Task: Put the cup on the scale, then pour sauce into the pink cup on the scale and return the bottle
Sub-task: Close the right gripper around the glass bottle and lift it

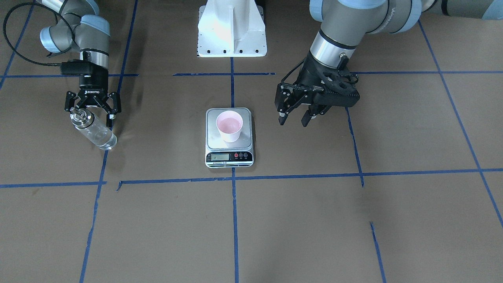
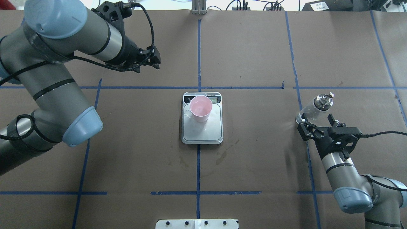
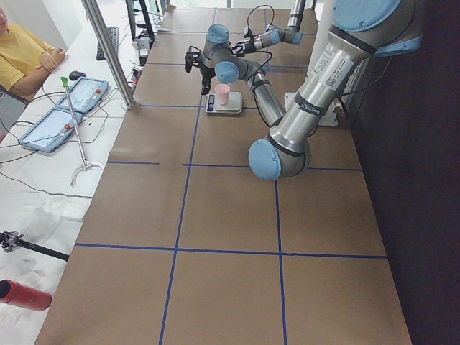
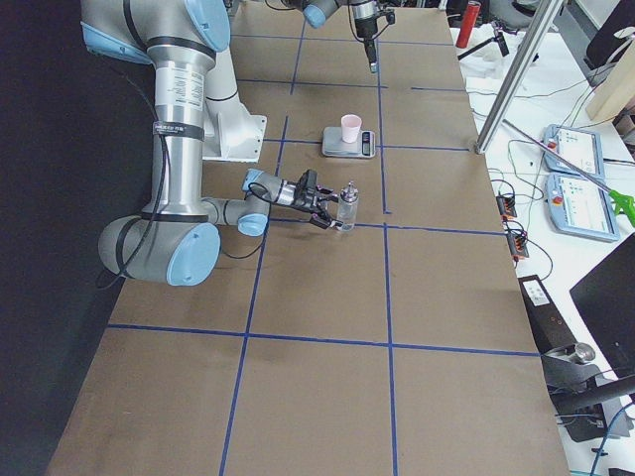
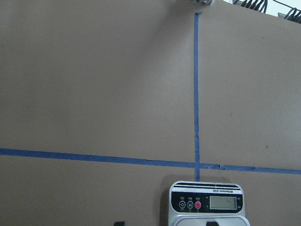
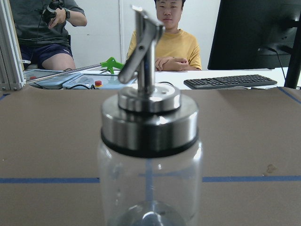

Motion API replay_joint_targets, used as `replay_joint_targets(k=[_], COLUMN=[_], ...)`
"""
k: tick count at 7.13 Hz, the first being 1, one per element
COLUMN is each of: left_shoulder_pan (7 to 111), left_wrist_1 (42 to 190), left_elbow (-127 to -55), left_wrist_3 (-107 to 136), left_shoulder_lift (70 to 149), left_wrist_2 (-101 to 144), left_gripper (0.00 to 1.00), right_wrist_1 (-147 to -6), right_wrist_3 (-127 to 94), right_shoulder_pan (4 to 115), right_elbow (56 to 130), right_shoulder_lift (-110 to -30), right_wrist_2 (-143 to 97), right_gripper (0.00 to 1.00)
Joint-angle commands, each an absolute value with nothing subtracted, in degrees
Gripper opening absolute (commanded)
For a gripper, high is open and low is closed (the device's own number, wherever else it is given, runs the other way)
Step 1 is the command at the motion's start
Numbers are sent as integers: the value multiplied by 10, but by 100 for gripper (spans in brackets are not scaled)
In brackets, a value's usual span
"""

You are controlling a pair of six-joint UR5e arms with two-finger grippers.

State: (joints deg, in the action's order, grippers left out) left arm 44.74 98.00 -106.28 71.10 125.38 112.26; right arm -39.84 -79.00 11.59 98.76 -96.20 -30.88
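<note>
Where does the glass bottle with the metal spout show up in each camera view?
Front-facing: the bottle is at far left, left of the scale.
Overhead: bottle at far right, right of the scale.
Exterior left: too small to pick out.
Exterior right: centre, nearer than the scale.
Left wrist: not in it.
Right wrist: fills the centre.
Shared landmark: the scale.

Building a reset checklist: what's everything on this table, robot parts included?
cup: one, white outside, pink inside, upright on the scale
scale: one, silver with black front strip, table centre
bottle: one, clear glass, metal spout, standing by the right pincer
tape lines: several, blue, gridding the brown table
mount: one, white, table edge at the robot's base
left pincer: one, black, open, empty, apart from the scale
right pincer: one, black, open, at the bottle
</note>
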Motion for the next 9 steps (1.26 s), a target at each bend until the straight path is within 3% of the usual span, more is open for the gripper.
replay_joint_targets(k=[1, 9], left_shoulder_pan=[447, 448], left_wrist_1=[978, 976], left_elbow=[-1067, -1073], left_wrist_3=[711, 714], left_shoulder_lift=[1253, 1252], left_wrist_2=[1122, 1123], left_gripper=[66, 66], right_wrist_1=[-399, -398], right_wrist_3=[-789, -770], right_shoulder_pan=[120, 155], right_elbow=[980, 938], right_shoulder_lift=[-949, -914], right_wrist_2=[-309, -338], right_gripper=[100, 100])
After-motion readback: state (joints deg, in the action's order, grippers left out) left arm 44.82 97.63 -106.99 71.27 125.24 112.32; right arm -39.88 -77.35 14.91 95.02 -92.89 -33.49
